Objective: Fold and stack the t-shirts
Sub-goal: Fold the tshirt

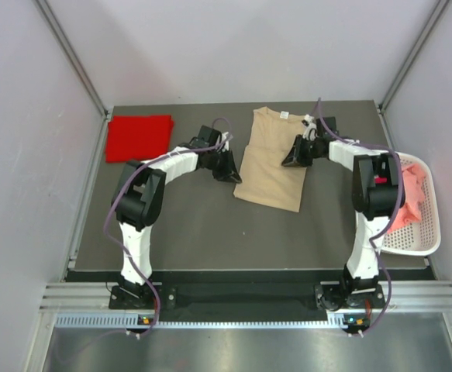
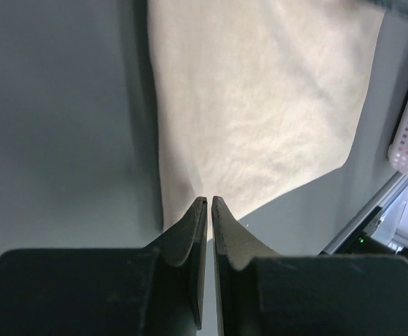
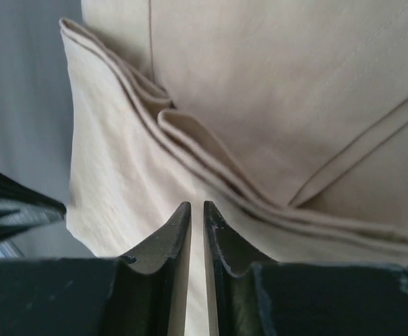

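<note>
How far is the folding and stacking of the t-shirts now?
Done: the red t-shirt lies folded at the far left. In hand: the tan t-shirt is partly folded lengthwise, with a claw at each side. Left: finish it, stack it, then fold the pink cloth in the white basket.

Bright, even overhead light, faint shadows — both wrist views blur up close, fingers dark.

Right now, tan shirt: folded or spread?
Partly folded: the tan shirt is a narrow strip, its sleeves tucked in, with layered edges in the right wrist view.

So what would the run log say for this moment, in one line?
tan t-shirt: partly folded, mid-table | red t-shirt: folded, far left | left fingers, right fingers: nearly closed, empty, at tan shirt's edges
</note>
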{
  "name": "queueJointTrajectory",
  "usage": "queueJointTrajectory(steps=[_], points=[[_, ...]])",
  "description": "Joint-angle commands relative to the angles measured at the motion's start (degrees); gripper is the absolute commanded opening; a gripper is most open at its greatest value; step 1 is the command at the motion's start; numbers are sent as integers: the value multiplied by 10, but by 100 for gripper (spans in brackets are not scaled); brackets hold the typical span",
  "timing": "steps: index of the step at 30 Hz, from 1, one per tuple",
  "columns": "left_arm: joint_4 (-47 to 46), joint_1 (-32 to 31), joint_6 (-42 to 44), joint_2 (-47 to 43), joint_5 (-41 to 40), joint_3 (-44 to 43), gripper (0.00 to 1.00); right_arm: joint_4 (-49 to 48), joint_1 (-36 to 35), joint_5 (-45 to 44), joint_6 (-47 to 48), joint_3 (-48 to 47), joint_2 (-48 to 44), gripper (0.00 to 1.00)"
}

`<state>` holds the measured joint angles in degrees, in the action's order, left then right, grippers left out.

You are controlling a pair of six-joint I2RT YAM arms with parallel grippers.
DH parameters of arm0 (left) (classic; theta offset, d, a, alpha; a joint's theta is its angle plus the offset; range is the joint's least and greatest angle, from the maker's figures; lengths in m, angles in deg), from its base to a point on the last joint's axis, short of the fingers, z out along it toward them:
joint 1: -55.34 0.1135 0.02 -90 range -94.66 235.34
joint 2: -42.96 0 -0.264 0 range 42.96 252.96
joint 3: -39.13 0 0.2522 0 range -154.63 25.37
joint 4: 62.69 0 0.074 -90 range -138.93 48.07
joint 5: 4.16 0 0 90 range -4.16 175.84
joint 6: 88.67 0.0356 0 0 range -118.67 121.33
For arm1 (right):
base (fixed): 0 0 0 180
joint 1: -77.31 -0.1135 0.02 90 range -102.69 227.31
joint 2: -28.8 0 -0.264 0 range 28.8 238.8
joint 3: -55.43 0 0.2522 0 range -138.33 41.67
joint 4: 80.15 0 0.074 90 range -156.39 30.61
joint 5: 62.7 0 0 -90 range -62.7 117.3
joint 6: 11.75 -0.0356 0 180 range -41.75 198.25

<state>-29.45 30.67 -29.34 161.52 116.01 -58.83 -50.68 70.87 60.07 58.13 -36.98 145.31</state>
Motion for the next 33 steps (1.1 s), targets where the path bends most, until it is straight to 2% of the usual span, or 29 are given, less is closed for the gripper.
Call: queueJointTrajectory(steps=[1,8,15,21,28,33], points=[[-45,-8,8,-38,6,43,11,-45,20,55,-10,-39,35,12],[-50,-8,13,-39,-20,110,11,-23,32,47,10,-64,71,11],[-17,-8,21,-83,-26,102,12,11,33,33,12,-76,35,11],[12,3,24,-98,-18,72,23,42,38,-41,-15,-76,-19,20],[42,4,55,-62,6,71,29,39,43,-31,-21,-98,18,15],[37,4,68,-47,21,76,35,35,56,-48,-19,-111,41,19]])
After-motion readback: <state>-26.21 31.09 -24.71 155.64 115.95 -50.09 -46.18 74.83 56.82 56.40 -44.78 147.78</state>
